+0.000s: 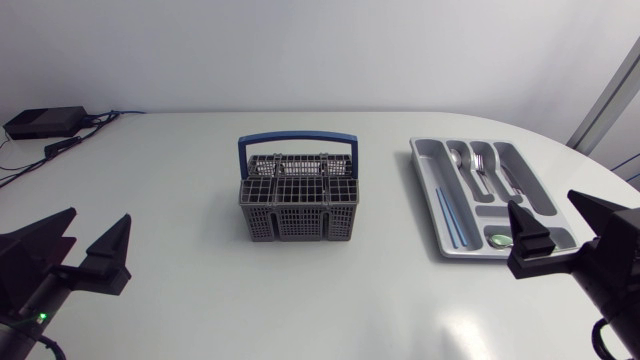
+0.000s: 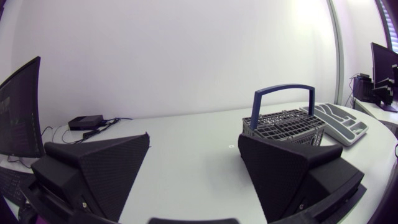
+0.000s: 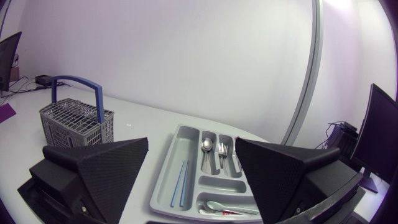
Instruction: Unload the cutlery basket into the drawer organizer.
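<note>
Flanking the basket (image 1: 298,205), left hand (image 1: 97,216) and right hand (image 1: 542,201) sit open

In the middle of the frame, the cutlery basket (image 1: 298,208) is matt grey plastic lattice with a smooth blue plastic handle (image 1: 297,140). At the right, the drawer organizer (image 1: 425,170) is smooth grey plastic with a faint sheen, and the spoon (image 1: 456,157) and forks (image 1: 480,165) in it are bright polished metal. The table (image 1: 180,200) is smooth, softly glossy white, while the left gripper (image 1: 98,218) and right gripper (image 1: 542,203) are matte black with finely grained finger faces.
</note>
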`<state>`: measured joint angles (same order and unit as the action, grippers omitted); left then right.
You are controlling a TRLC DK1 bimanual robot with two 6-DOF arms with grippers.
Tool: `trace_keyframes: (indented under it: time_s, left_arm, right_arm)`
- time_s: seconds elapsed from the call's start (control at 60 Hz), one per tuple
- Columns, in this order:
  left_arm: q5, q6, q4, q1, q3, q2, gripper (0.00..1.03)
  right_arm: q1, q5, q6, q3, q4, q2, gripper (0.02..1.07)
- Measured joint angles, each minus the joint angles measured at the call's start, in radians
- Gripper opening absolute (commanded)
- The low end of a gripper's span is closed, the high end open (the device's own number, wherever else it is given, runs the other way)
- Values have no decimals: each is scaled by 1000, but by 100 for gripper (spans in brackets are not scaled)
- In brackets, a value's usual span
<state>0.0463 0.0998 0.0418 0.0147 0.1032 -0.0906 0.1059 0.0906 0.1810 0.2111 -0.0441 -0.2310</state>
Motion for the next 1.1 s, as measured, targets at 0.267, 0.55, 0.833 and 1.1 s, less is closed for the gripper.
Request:
trace_keyframes:
  time_s: [0.267, 0.55, 0.833, 1.1]
  left_arm:
    - [-41, -72, -26, -7, -83, 83, 99]
    - [-42, -74, -26, -7, -83, 84, 99]
    - [-42, -74, -26, -7, -83, 84, 99]
    - [-42, -74, -26, -7, -83, 84, 99]
  right_arm:
    - [-61, -53, -87, -116, 19, 135, 103]
    - [-101, -88, -151, -191, 27, 225, 103]
    - [-101, -88, -152, -191, 27, 227, 103]
    - [-101, -88, -152, -191, 27, 227, 103]
